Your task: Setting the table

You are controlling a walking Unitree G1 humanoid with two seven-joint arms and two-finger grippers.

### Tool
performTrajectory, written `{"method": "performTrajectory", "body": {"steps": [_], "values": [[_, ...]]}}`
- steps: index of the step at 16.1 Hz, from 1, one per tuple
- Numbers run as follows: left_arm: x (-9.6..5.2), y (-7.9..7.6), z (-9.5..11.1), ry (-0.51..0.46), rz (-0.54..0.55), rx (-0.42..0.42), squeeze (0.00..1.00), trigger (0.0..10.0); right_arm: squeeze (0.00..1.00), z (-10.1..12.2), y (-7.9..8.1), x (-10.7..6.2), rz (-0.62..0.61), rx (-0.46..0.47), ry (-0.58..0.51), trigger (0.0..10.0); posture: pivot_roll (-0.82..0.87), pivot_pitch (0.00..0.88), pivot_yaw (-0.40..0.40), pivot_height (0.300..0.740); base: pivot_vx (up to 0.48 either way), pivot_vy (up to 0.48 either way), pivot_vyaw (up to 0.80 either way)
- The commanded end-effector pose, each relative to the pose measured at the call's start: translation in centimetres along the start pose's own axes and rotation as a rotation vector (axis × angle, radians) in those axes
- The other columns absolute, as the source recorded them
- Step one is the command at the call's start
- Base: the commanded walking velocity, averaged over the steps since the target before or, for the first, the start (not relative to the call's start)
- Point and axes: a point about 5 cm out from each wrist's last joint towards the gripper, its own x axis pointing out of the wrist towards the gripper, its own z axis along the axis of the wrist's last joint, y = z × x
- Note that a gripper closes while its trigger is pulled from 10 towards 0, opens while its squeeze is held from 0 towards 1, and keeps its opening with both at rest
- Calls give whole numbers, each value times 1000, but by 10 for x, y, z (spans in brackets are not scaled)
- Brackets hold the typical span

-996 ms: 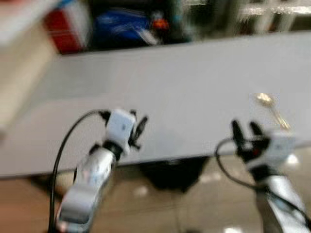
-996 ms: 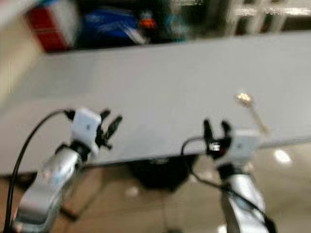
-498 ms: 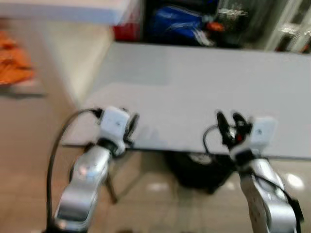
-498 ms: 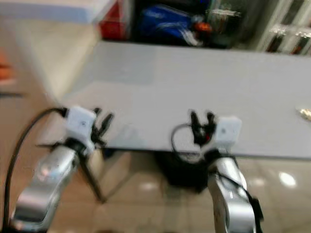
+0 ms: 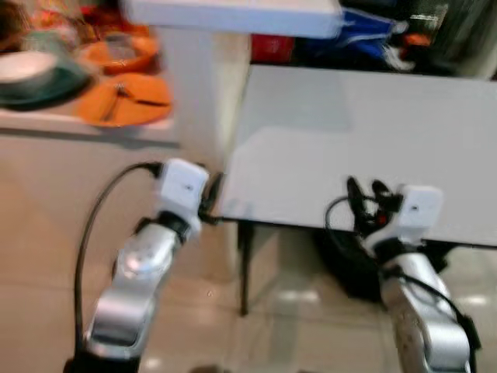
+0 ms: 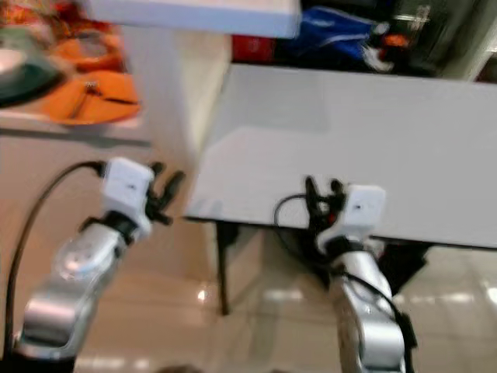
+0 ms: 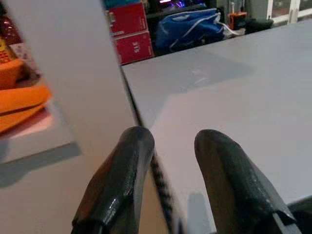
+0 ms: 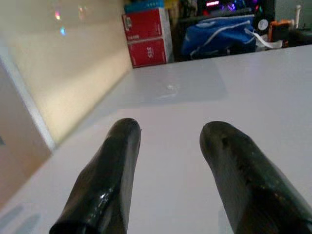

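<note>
My tabletop (image 5: 373,140) looks matt, smooth and pale grey. My fingers (image 8: 105,185) are glossy black plastic, catching highlights. My arms (image 5: 136,272) are shiny silver metal, with white plastic wrist housings (image 5: 182,186). The floor (image 5: 287,311) below is glossy beige tile, mirroring lights. The orange plates (image 5: 124,101) look smooth.

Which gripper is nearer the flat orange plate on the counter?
Left. The left gripper hangs at the grey table's corner beside the counter holding the orange plate; the right gripper hovers farther along the table's near edge.
</note>
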Motion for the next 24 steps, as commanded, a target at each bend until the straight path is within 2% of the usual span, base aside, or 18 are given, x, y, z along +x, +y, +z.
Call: {"method": "performTrajectory", "body": {"steps": [1, 4, 8, 16, 17, 18, 19, 20, 22, 23, 24], "values": [[0, 6, 5, -15, 17, 12, 0, 10000, 0, 8, 5, 1, 23, 20, -30, 10000, 34, 10, -20, 740, 0, 480, 0], [0, 7, 9, -22, 29, 15, 0, 10000, 0, 6, 8, 5, 47, 17, -13, 10000, 34, 10, -20, 740, 0, 480, 0], [-7, 13, 9, -15, 55, 23, 0, 10000, 0, 11, 18, 13, 100, 20, -24, 10000, 77, 20, -39, 740, 0, 480, -800], [-7, 12, 11, -19, 49, 20, 0, 10000, 0, 21, 21, 14, 128, 44, -57, 10000, 79, 18, -40, 740, 0, 480, 0], [-7, 12, 11, -4, 44, -7, 0, 10000, 0, 22, 23, 15, 143, 67, -65, 10000, 82, 14, -43, 740, 0, 480, 0], [-8, 11, 10, 1, 28, -46, 624, 10000, 141, 23, 24, 15, 152, 81, -70, 10000, 83, 13, -42, 740, 0, 480, 0], [-9, 10, 12, -6, 1, -104, 1000, 10000, 525, 24, 24, 15, 157, 93, -75, 10000, 83, 13, -42, 740, 0, 480, 0], [-9, 10, 14, -14, 0, -105, 1000, 10000, 1000, 25, 23, 15, 149, 102, -85, 10000, 84, 10, -40, 740, 0, 480, 0], [-8, 13, 19, -55, 58, -65, 1000, 10000, 1000, 32, 19, 16, 132, 96, -111, 10000, 79, 10, -37, 740, 0, 240, 0], [-7, 15, 20, -56, 83, -80, 1000, 10000, 1000, 33, 19, 16, 138, 86, -114, 10000, 79, 10, -37, 740, 0, 0, 0], [-6, 17, 28, -102, 111, -100, 0, 10000, 1000, 36, 18, 17, 143, 69, -117, 10000, 80, 12, -37, 740, 0, 0, 0]]}}
